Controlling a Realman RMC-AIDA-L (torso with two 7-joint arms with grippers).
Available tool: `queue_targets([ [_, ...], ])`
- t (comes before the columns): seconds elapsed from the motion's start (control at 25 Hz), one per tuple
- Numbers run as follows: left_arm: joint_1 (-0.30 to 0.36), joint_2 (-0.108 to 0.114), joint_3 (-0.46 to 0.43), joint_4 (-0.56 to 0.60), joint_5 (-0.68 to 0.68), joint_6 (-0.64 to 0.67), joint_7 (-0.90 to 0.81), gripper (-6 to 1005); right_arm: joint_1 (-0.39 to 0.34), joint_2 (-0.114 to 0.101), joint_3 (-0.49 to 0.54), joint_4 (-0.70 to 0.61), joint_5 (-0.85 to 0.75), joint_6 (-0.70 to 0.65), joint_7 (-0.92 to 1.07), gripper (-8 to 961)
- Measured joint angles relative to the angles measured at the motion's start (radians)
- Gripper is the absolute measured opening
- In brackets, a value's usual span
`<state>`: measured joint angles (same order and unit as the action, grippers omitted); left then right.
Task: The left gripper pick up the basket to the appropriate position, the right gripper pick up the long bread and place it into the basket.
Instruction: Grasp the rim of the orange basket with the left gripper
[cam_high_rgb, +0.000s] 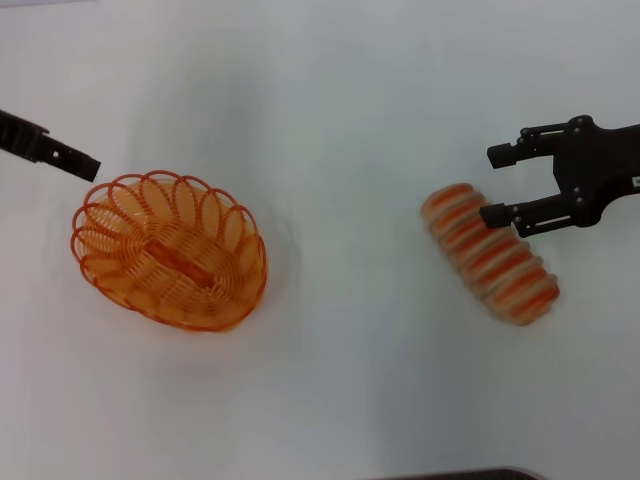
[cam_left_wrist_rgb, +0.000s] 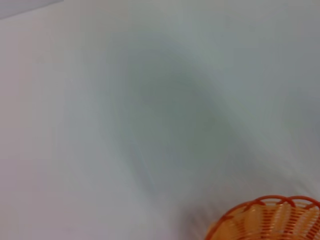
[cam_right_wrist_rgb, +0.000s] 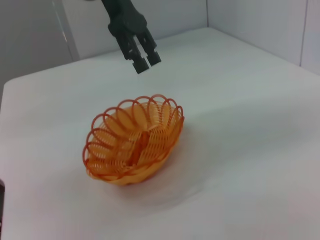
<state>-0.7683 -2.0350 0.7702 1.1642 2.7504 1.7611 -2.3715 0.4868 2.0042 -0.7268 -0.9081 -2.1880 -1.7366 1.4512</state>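
basket (cam_high_rgb: 170, 250), long bread (cam_high_rgb: 490, 255), right gripper (cam_high_rgb: 497, 185) parted

glossy wire basket (cam_high_rgb: 170, 250), matt white table (cam_high_rgb: 350, 380)

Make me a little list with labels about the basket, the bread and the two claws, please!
basket: orange wire basket, empty, sitting on the white table, robot's left side
bread: striped long bread, lying on the table, robot's right side, outside the basket
left claw: left claw, up above the basket's far rim, not touching it, fingers close together, holding nothing
right claw: right claw, open, over the upper end of the bread, one finger overlapping it in the head view; grip not closed
bread in basket: not yet
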Motion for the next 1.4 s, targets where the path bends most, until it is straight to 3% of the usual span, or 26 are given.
queue_targets([
  [0.36, -0.014, -0.013, 0.054, -0.029, 0.039, -0.036, -0.078, 779, 0.003, 0.006, 0.000, 0.001, -0.006, 0.014, -0.023, 823],
  [0.68, -0.009, -0.040, 0.088, -0.116, 0.089, -0.131, -0.083, 779, 0.008, 0.007, -0.021, 0.002, -0.006, 0.032, -0.029, 822],
  [1.4, -0.009, -0.049, 0.108, -0.183, 0.104, -0.194, -0.080, 778, 0.010, 0.007, -0.025, 0.007, -0.006, 0.041, -0.037, 822],
])
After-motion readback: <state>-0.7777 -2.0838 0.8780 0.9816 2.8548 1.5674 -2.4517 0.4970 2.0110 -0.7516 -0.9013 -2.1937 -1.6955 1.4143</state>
